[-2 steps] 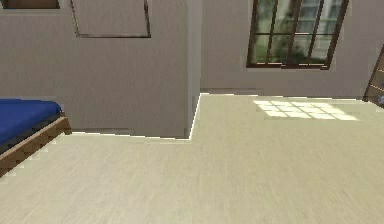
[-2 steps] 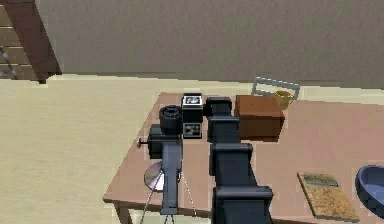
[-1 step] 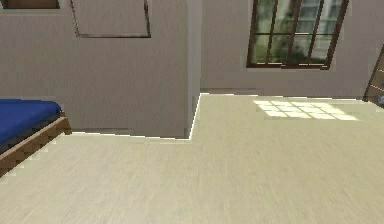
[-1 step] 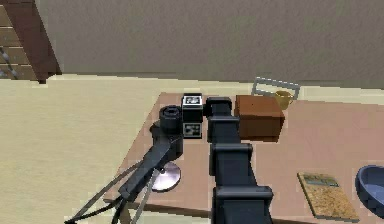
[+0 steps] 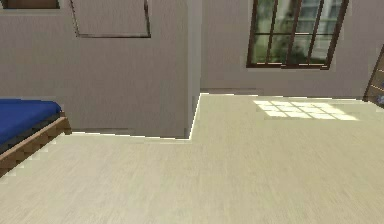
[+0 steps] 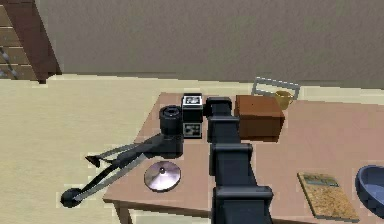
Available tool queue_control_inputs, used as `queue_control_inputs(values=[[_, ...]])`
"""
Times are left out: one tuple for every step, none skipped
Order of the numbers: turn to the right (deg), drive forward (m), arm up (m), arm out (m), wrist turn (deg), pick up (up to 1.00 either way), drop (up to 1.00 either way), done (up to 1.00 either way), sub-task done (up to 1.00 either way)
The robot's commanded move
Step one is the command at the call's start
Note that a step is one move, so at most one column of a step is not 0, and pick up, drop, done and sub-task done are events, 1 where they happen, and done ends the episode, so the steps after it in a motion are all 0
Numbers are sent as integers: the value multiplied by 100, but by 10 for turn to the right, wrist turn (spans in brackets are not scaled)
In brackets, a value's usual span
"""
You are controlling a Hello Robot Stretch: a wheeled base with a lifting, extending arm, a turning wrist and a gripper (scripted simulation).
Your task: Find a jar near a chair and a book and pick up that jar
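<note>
Jar (image 6: 284,98) is just a small yellowish blob at the far edge of the table (image 6: 300,150), half tucked behind a brown box (image 6: 258,115). The pale chair (image 6: 272,86) stands right behind it, showing only its backrest. The tan book (image 6: 328,195) lies flat by the table's near right corner, well apart from the jar.

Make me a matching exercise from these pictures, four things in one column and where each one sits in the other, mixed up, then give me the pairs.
Things:
1. bed
2. window
3. book
4. brown box

Places:
A. on the table, at the edge by the chair
B. forward view's left edge
C. on the table, beside the blue bowl
D. forward view's upper right

Pairs: 1-B, 2-D, 3-C, 4-A.
</note>
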Motion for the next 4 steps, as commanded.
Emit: queue_control_inputs(values=[[0,0,0,0,450,0,0,0,0],[0,0,0,0,240,0,0,0,0],[0,0,-30,0,0,0,0,0,0],[0,0,0,0,0,100,0,0,0]])
